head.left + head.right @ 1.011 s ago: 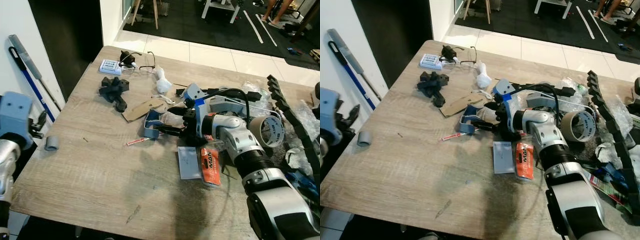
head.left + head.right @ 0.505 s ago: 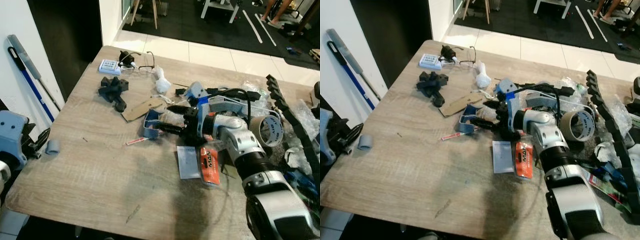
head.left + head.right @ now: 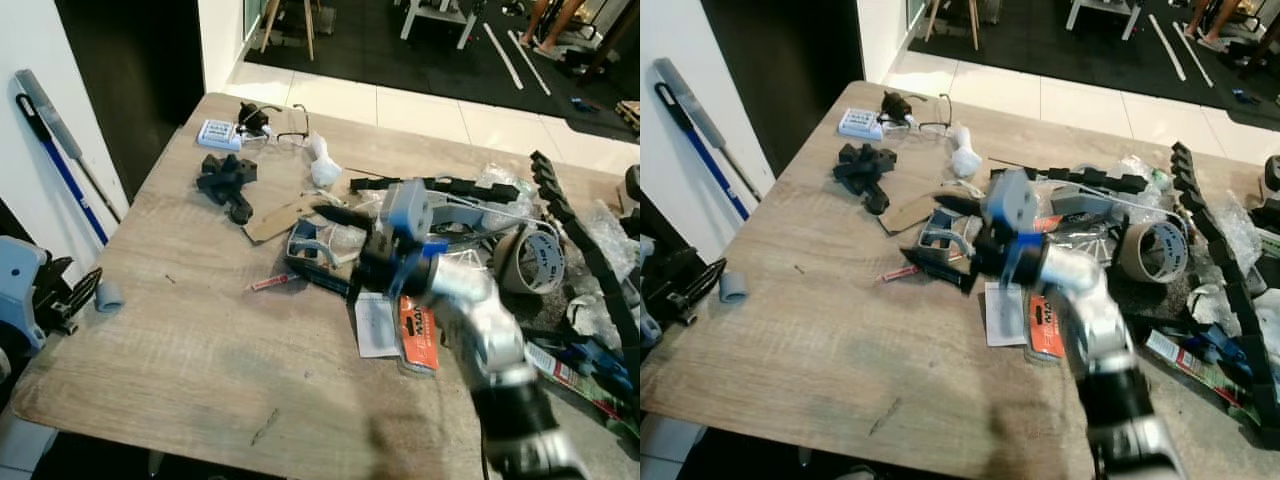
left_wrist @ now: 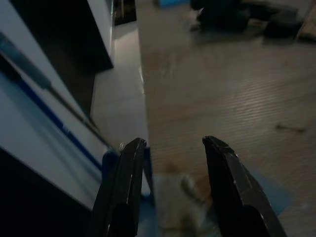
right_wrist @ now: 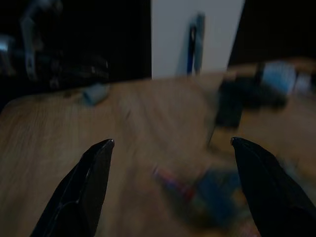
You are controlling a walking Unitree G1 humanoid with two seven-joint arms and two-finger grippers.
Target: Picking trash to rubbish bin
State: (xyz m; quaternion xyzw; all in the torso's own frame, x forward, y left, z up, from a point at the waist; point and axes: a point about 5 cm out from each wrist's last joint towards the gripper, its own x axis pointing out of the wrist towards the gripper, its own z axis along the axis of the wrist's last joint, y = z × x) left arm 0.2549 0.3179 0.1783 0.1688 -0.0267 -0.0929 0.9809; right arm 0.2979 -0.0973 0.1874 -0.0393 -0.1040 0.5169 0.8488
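Note:
Trash lies in a heap mid-table: a blue-and-clear wrapper (image 3: 308, 246), a brown cardboard scrap (image 3: 283, 218), a thin red stick (image 3: 271, 284) and a crumpled white paper (image 3: 323, 166). My right gripper (image 3: 328, 248) hovers blurred over the blue wrapper, open wide, both fingers above the wrapper. In the right wrist view its fingertips (image 5: 96, 180) are far apart with nothing between them. My left gripper (image 3: 68, 298) hangs off the table's left edge, beside a grey cylinder (image 3: 107, 294). In the left wrist view its fingers (image 4: 123, 190) are apart.
An orange packet (image 3: 421, 326) and a white card (image 3: 374, 326) lie under my right forearm. A tape roll (image 3: 535, 262), black chain links (image 3: 585, 255) and plastic bags crowd the right side. Black parts (image 3: 228, 182), glasses (image 3: 280, 130) and a small box (image 3: 218, 133) sit at the far left corner.
My right gripper has spread its fingers wider and its wrist has lifted and turned over the blue wrapper. The left arm has sunk lower beside the table edge.

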